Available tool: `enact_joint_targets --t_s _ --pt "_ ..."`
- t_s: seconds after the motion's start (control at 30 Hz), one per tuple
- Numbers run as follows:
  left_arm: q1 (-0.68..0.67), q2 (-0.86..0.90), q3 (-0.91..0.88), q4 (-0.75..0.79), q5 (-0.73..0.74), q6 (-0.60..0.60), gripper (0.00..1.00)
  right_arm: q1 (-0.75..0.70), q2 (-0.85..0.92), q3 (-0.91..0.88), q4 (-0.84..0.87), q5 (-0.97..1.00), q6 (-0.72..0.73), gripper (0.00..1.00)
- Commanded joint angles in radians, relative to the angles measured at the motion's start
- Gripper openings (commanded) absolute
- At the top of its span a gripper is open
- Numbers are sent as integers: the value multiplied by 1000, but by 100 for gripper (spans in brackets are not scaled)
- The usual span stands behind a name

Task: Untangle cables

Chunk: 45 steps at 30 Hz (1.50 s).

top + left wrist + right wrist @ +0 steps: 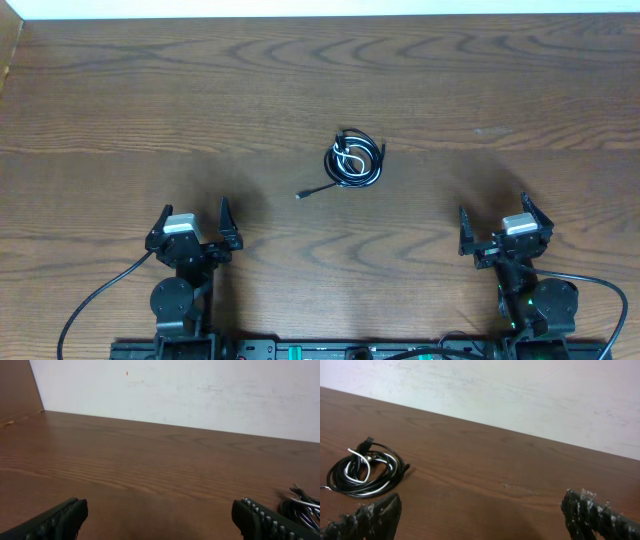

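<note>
Dark wood-grain table (320, 80) carries everything, and the cables (355, 160) near its middle serve as the mark for all else. Closest in, nearer than the cables and off to either side of them, stand the two arm bases (172, 298), each with a thick black lead (100, 290) curving away from it. Just ahead of the bases, the left hand (194, 213) sits well apart from the cables, to their near left. Its two fingers are spread wide and grasp nothing, and only the table's wood shows between them in the left wrist view. The right hand (493, 205) mirrors it to the near right of the cables, likewise released, its fingers splayed with nothing between them. Between the left hand and the cables, a small plug (300, 194) lies on the wood at the end of a thin black strand that runs back into the bundle. The cables themselves lie in one tight coil of black loops wound together, with a white cord (361, 457) threaded through them. Beyond the cables the table runs on to a pale wall (200, 390).
</note>
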<state>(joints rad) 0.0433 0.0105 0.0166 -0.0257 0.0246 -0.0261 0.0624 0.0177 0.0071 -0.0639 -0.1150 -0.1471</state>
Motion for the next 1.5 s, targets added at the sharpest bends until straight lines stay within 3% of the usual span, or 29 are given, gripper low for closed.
enact_joint_targets --t_s 0.0,1.47 --pt "-3 -6 -12 -46 -10 -5 97 4 -6 -2 -4 5 -7 99" --pt "-3 -5 -12 -45 -10 -5 97 4 -6 -2 -3 0 -7 99"
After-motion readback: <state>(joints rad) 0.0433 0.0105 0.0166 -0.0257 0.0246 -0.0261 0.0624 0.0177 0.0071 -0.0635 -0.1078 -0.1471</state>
